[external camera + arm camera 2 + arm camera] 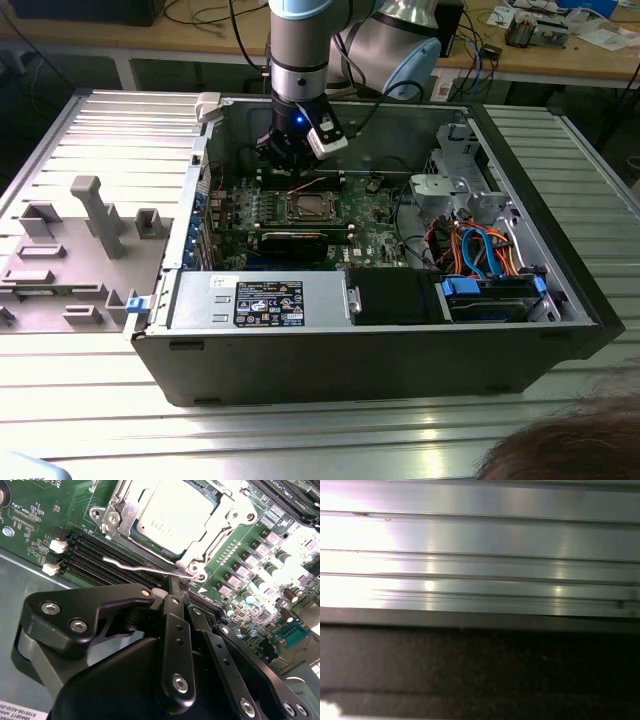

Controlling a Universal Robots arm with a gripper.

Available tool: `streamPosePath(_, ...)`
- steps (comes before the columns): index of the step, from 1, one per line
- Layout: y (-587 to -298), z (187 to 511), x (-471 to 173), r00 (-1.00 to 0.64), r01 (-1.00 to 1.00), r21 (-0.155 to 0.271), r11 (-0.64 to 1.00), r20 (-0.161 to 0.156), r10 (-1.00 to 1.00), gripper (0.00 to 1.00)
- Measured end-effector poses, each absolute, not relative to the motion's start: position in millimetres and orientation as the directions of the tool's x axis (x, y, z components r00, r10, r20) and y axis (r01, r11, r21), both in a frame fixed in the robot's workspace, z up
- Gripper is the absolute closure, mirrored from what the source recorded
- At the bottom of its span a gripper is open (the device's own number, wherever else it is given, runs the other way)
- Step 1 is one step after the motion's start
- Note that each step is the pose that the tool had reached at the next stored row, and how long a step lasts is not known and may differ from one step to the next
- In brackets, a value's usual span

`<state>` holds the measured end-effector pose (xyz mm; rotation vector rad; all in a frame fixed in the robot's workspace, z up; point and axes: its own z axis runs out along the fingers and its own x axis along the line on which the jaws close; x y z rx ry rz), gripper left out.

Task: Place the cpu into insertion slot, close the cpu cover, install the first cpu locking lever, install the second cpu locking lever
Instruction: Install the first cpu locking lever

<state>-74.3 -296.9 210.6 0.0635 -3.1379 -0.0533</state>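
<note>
In the second wrist view the cpu (172, 512) lies flat in the insertion slot (176, 556), its pale metal top facing up. The cpu cover (117, 515) is folded down around it as a silvery frame. A thin wire locking lever (140, 568) runs along the socket's near side, slightly raised above the board. My gripper (176, 586) is shut, its black fingers (172, 610) pressed together with their tips right at this lever, close to its hinged end. In the exterior view the gripper (290, 160) hangs inside the open computer case just behind the socket (310, 207).
Black memory slots (95, 555) lie beside the socket under the lever. The case holds a power supply (260, 300), coloured cables (480, 250) and a drive cage (450, 180). Grey fixtures (90, 220) stand on the ribbed table (480, 540). A person's hair (570, 450) shows at the front.
</note>
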Motion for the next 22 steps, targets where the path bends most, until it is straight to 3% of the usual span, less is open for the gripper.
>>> streamPosePath(22, -294.7, 207.3, -74.3, -0.999, -0.04, 0.034, 0.999, 0.002, -0.04, 0.89)
